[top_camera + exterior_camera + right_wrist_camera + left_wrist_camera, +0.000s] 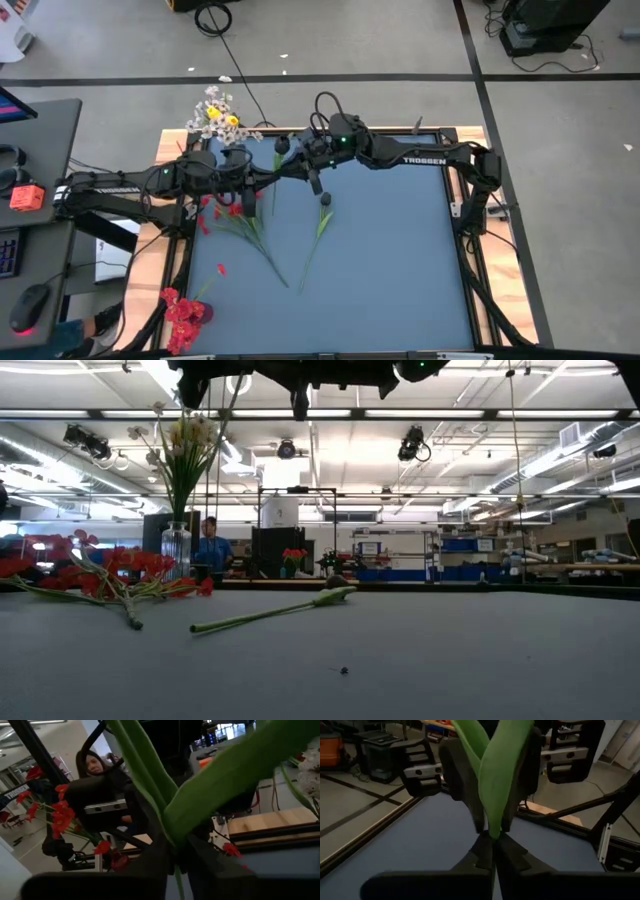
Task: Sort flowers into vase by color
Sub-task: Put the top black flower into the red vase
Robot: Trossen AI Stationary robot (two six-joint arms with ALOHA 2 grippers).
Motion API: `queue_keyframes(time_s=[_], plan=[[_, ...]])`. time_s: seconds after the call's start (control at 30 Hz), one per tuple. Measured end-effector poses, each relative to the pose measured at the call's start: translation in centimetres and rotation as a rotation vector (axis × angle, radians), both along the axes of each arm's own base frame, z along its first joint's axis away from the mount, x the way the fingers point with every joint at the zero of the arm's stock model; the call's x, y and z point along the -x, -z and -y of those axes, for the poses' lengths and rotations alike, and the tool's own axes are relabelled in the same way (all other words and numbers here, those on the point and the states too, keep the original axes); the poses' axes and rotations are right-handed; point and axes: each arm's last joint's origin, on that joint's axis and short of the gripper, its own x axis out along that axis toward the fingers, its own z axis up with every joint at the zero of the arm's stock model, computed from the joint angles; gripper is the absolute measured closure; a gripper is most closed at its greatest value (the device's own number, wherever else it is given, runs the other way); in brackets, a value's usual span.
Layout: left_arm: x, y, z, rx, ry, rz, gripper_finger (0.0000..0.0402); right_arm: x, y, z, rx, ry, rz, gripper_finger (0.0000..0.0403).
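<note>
A green sprig with a dark bud [283, 145] is held up between both grippers over the table's far left part. My left gripper [262, 181] comes at it from the left and my right gripper [293, 166] from the right, the left shut on it, the right opening to let go. Its long leaves [495, 765] fill the wrist views. A second dark-bud sprig [322, 215] lies flat on the mat, as do red sprigs [235, 215]. A glass vase with white and yellow flowers [215, 118] stands at the far left corner. A bunch of red flowers [185, 312] stands at the near left edge. My left gripper [493, 847] pinches the sprig between its two fingers, at the stem where the leaves fork [493, 832]. The leaves rise past the fingers, and the sprig is clear of the table. My right gripper [175, 867] is opening around the same sprig at the base of its leaves [172, 845]. The leaves [220, 775] spread away beyond the fingers, and the sprig is lifted clear.
A red bloom on a green stem sticks out over the mat near the left edge. The blue mat's right [390, 260] part holds nothing. A wooden frame [495, 270] rims the table. A desk with a keyboard and mouse [30, 300] stands to the left. People [210, 550] show in the room beyond.
</note>
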Motion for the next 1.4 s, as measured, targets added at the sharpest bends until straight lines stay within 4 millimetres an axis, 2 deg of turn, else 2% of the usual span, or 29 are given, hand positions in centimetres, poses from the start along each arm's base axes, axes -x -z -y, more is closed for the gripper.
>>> queue_keyframes(time_s=[0.13, 0.33, 0.63, 0.9, 1.0, 1.23, 1.4], plan=[[0.0, 0.1, 0.0, 0.001, -0.005, -0.011, 0.0396, 0.4, -0.2, 0.6, -0.008, 0.015, -0.006, 0.0303], [0.5, -0.1, -0.1, 0.004, -0.03, 0.0, 0.0399, 2.3, -2.3, 1.2, 0.023, 0.043, 0.003, 0.0299], [1.9, -1.0, -0.2, 0.003, -0.095, 0.054, 0.0399, 7.5, -6.0, 1.4, 0.148, 0.172, -0.085, 0.0309], [2.3, -1.0, -0.2, 0.007, -0.106, 0.049, 0.04, 12.7, -8.6, 0.0, 0.231, 0.269, -0.135, 0.032], [2.3, -1.0, -0.2, 0.007, -0.106, 0.05, 0.04, 14.6, -8.5, -0.8, 0.215, 0.306, -0.131, 0.0322], [2.3, -1.0, -0.2, 0.007, -0.107, 0.05, 0.04, 19.0, -7.0, -3.6, 0.195, 0.402, -0.155, 0.0322], [2.2, -1.0, -0.2, 0.007, -0.107, 0.05, 0.04, 22.0, -5.7, -4.9, 0.18, 0.484, -0.153, 0.0323]])
